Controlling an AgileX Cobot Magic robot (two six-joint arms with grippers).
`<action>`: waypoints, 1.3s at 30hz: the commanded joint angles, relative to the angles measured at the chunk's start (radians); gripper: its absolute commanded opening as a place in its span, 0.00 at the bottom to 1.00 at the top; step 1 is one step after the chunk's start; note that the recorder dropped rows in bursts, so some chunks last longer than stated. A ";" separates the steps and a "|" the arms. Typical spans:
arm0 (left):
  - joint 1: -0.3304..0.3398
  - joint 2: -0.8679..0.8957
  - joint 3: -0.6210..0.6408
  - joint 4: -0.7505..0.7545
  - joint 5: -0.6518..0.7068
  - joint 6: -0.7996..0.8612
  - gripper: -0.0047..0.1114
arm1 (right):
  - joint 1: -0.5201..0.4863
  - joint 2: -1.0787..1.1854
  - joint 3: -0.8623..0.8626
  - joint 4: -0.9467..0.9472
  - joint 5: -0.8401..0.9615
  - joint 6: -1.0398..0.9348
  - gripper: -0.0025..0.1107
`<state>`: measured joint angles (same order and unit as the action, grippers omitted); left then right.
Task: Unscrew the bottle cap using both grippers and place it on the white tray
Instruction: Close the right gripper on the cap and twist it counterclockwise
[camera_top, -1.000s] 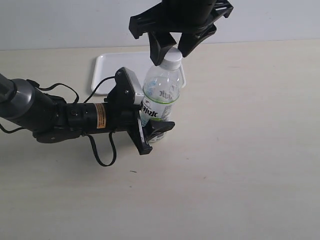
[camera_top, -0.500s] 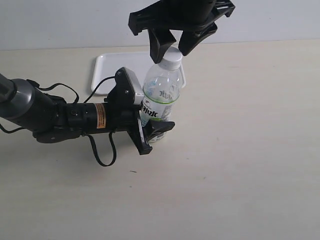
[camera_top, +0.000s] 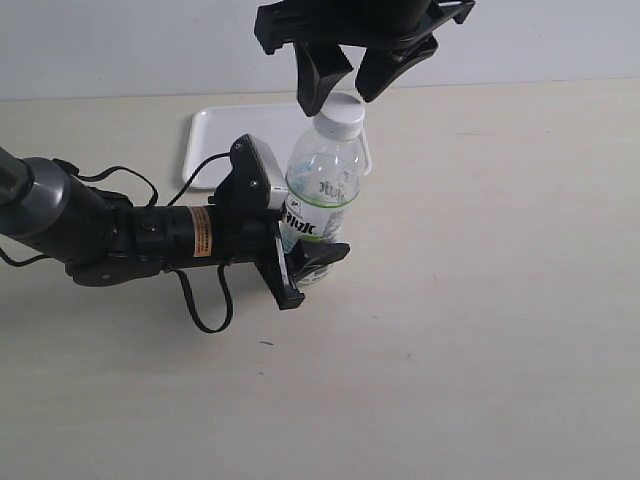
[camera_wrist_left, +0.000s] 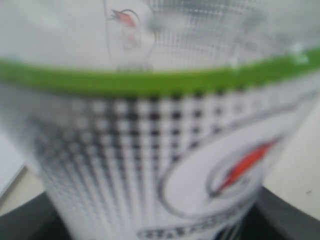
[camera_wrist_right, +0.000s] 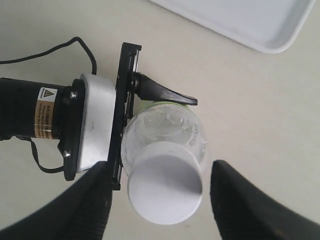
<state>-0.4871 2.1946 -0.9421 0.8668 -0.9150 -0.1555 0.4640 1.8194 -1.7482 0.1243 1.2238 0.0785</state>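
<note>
**Upright bottle clamped low, cap exposed under open fingers**

Clamped low on the bottle (camera_top: 322, 200) with the left end effector (camera_top: 310, 272), black fingers shut against the label on both sides, just above the counter (camera_top: 480, 320). Standing close to vertical, long axis up and down, with the bottle cap (camera_top: 340, 115) at the top end.

Poised right over the bottle with the right end effector (camera_top: 343, 95), fingers (camera_wrist_right: 90, 205) spread apart. Seen from the right wrist view as flanking the cap (camera_wrist_right: 165, 187) with a clear gap on each side, gripping nothing.

Clear plastic above, white label below with a green band and dark lettering. Filling the left wrist view as a blurred label (camera_wrist_left: 160, 150): green stripe, grey dot pattern, an oval mark with a red streak. White, round and flat-topped at the cap, about as wide as the neck.

Behind the bottle, close by, the white tray (camera_top: 235, 130), its near edge partly hidden by the bottle and the left arm. Left of the bottle, crowded with that arm and its looping black cables. Right of the bottle and in front of it, bare pale counter out to the frame edges.
</note>
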 joint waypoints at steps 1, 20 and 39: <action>0.000 -0.005 0.000 0.012 0.028 0.002 0.04 | 0.002 0.011 -0.003 0.005 -0.003 0.002 0.52; 0.000 -0.005 0.000 -0.025 0.054 -0.001 0.04 | 0.002 0.010 -0.003 -0.006 -0.003 0.002 0.51; 0.000 -0.005 0.000 -0.026 0.060 -0.006 0.04 | 0.002 0.010 -0.003 -0.020 -0.003 -0.005 0.48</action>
<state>-0.4871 2.1931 -0.9421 0.8499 -0.9052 -0.1565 0.4640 1.8326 -1.7482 0.1147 1.2238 0.0804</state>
